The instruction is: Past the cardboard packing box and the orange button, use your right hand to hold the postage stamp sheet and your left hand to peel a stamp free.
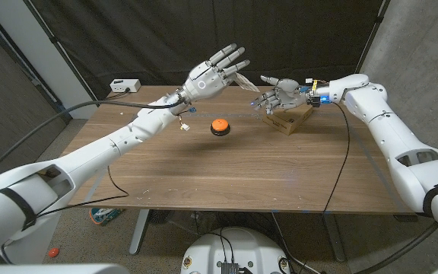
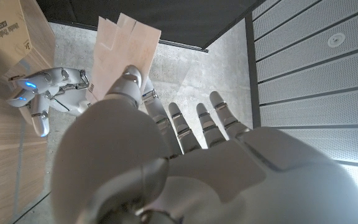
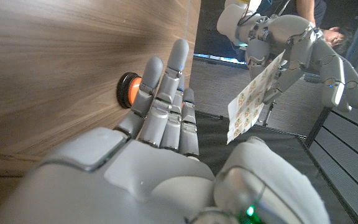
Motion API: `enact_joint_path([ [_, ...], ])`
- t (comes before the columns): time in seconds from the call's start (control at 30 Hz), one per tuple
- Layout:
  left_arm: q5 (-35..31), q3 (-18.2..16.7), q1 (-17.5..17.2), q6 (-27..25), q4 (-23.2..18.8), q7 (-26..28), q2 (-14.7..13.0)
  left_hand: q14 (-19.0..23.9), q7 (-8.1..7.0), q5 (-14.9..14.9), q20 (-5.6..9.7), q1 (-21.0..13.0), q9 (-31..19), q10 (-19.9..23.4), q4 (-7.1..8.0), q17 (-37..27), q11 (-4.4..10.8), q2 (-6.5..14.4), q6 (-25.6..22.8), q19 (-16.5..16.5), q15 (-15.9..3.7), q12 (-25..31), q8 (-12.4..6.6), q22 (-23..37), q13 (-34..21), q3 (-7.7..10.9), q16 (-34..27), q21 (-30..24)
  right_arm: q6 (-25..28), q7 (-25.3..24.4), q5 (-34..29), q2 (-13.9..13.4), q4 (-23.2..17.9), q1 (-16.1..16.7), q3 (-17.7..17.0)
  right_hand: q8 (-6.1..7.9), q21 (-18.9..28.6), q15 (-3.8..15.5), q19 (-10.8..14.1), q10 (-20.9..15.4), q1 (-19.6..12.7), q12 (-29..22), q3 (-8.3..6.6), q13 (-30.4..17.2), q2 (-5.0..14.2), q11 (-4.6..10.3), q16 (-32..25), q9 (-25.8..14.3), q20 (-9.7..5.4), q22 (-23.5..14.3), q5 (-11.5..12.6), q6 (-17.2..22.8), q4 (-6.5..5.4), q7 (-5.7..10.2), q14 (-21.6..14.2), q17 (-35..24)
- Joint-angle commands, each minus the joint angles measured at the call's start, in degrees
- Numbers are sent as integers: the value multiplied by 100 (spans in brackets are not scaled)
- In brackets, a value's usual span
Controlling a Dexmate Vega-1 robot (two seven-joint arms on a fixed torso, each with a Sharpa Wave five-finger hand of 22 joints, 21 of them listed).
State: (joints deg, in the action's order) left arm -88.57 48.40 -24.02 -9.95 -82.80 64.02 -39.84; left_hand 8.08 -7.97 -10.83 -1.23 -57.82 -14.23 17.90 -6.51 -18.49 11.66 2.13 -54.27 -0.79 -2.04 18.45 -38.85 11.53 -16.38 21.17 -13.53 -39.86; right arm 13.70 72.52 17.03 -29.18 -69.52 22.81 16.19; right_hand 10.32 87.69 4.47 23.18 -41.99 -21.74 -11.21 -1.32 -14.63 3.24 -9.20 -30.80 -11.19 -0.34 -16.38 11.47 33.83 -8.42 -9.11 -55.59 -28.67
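1. A wooden table [image 1: 204,175] carries everything
2. A white power strip [image 1: 125,86] lies at the far left corner of the table
3. A black curtain [image 1: 166,38] hangs behind
4. A grey wall [image 1: 424,46] stands on the right

Left hand [image 2: 166,155]: I am pinching the stamp sheet [image 2: 120,53].
Right hand [image 2: 45,93]: hovering beside the cardboard box [image 2: 8,37].

The wooden table [image 1: 226,171] carries an orange button [image 1: 219,126] (black-rimmed) just below the raised left hand [image 1: 215,74], and a cardboard packing box [image 1: 289,118] directly under the right hand [image 1: 278,96], near the far edge.
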Motion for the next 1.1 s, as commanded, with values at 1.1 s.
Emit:
enact_joint_path([
  [1.1, 77, -872, -421, 1730, 396, -2, 690, 339, -312, -5, 91, -223, -263, 166, -40, -111, 43, 170, -318, -114, -919, 191, -513, -1, -42, -115, -9, -223, -343, 15, 589, 1257, 871, 97, -1057, 857, 214, 853, 299, -3057, -3541, -1800, -1820, -1324, 774, 1404, -2210, -598, -780, -1167, 162, 2574, 1758, 935, -757, -1175],
])
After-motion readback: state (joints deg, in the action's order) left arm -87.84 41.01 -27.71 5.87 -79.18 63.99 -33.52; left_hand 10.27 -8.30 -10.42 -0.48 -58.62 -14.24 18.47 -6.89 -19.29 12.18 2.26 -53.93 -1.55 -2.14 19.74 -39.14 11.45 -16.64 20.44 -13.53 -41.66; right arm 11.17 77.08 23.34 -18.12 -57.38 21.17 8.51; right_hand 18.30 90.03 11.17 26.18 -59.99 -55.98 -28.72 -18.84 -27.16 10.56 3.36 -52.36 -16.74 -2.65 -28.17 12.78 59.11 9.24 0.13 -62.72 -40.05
